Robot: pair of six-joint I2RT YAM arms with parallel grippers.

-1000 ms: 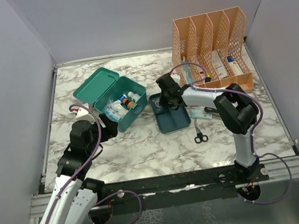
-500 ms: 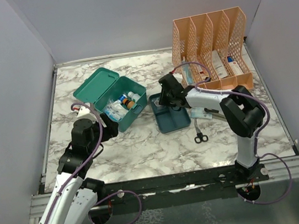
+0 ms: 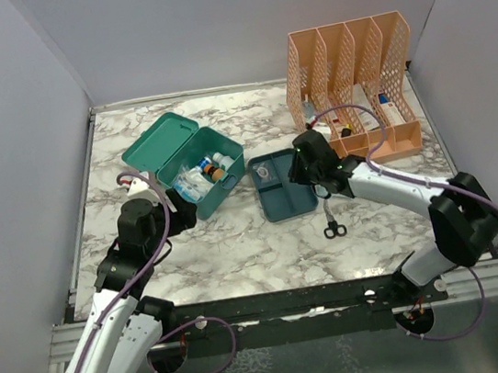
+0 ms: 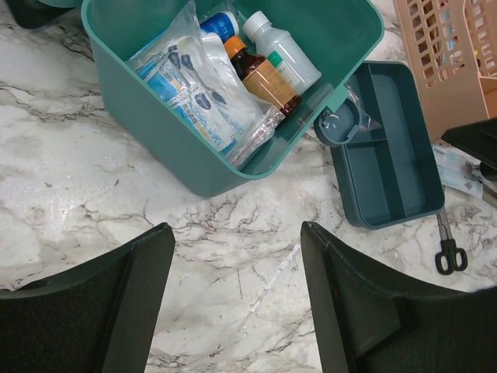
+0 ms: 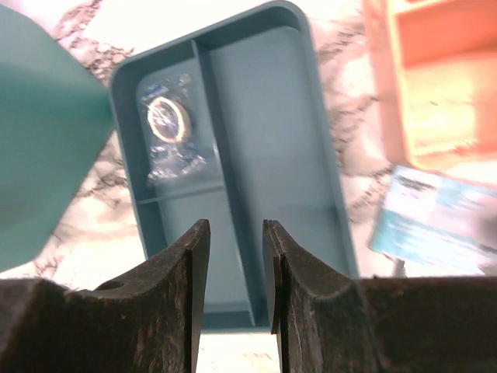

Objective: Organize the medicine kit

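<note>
Your right gripper (image 5: 235,233) has its fingers a narrow gap apart with nothing between them. It hangs over the teal insert tray (image 5: 264,116), which lies on the marble table (image 3: 238,244) just right of the medicine kit (image 3: 200,170). In the tray's small corner compartment sits a clear packet (image 5: 167,128) with a ring-shaped thing inside. Any print on it is too blurred to read.

Just right of the tray lies a flat light-blue sachet (image 5: 435,217); you can see lines of print on it, but none is legible. Black-handled scissors (image 3: 331,221) lie near it, towards the arm bases. The peach file organizer (image 3: 350,79) stands behind, close to your right arm, with boxes (image 3: 391,111) in its slots whose labels are too small to make out.

Your left gripper (image 4: 237,256) is spread wide and holds nothing, hovering over bare marble beside the kit's near wall. The kit's lid (image 3: 159,139) stands open at the back. Inside are a white bottle (image 4: 283,50), a brown bottle with an orange cap (image 4: 260,78) and clear pouches with blue print (image 4: 194,85) that is too small to read.

A second ago your right gripper was over the tray's far-left corner, above the packet, with the elbow raised. It has since drawn back towards the tray's right edge, the arm has stretched out lower, and the fingers have parted. The left arm, kit, tray and scissors have not moved
</note>
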